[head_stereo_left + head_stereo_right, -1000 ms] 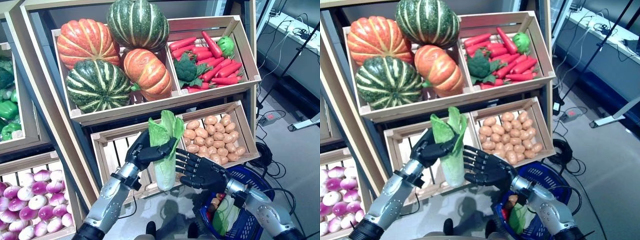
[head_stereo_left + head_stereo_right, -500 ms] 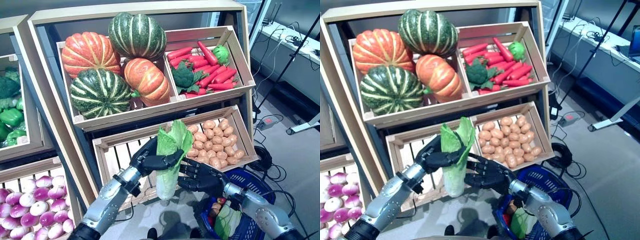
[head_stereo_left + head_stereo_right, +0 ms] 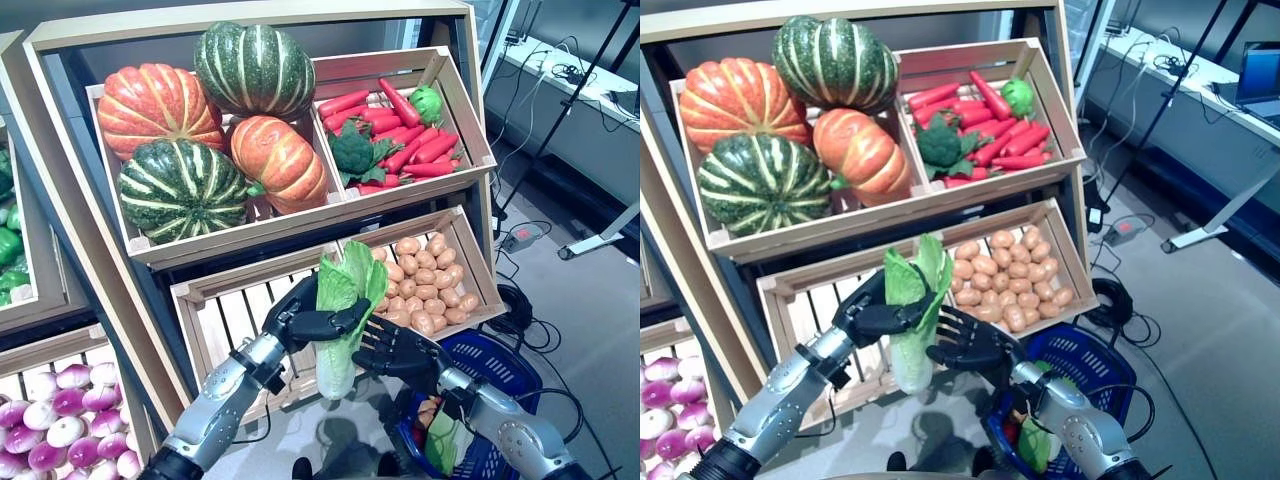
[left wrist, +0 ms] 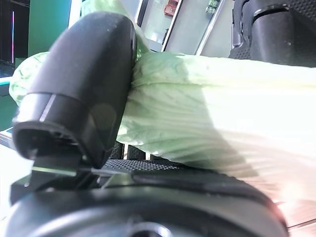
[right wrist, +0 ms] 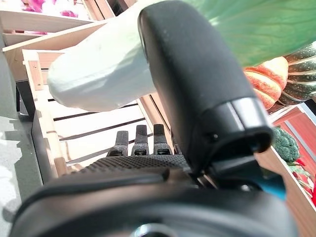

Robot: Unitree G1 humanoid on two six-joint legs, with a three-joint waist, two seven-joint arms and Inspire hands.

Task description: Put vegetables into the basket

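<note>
A pale green napa cabbage [image 3: 338,318] stands upright in the air in front of the empty lower wooden crate [image 3: 235,320]. My left hand [image 3: 298,322] is shut on it, thumb [image 4: 84,94] and fingers wrapped round its leafy middle [image 4: 207,118]. My right hand [image 3: 398,348] is open just to its right, with straight spread fingers reaching behind the stalk and the thumb [image 5: 197,74] lying against the white stem [image 5: 98,74]. The blue basket [image 3: 512,368] sits low at the right by my right forearm, with some vegetables [image 3: 440,440] inside.
The wooden shelf holds pumpkins [image 3: 200,130] in the upper left crate, red peppers and broccoli [image 3: 395,130] in the upper right one, and potatoes [image 3: 425,285] in the lower right crate. Purple-white turnips [image 3: 60,420] fill a crate at lower left. Cables and a desk leg lie at right.
The whole view has shifted, so the camera moved. My left hand keeps its hold on the cabbage. The right hand is still open beside the stalk on the right.
</note>
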